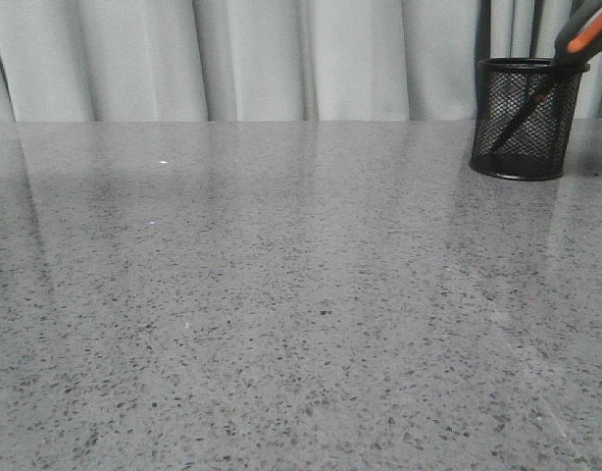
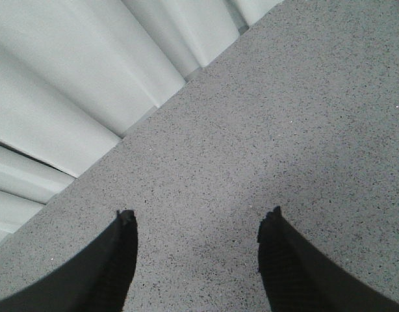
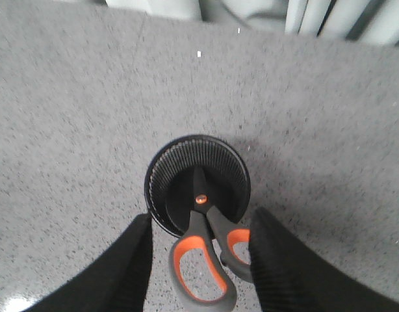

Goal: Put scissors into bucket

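Scissors (image 3: 203, 257) blades-down inside bucket (image 3: 162, 175), handles leaning on rim.

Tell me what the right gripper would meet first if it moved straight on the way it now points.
Most likely the scissors: their orange-and-grey handles sit beyond the open fingers of the right gripper, blades down in the bucket. The bucket's rim comes next. Depth is hard to judge.

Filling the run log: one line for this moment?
orange-and-grey scissors: blades down in black wire-mesh bucket | right tool: open above handles | left tool: open, empty
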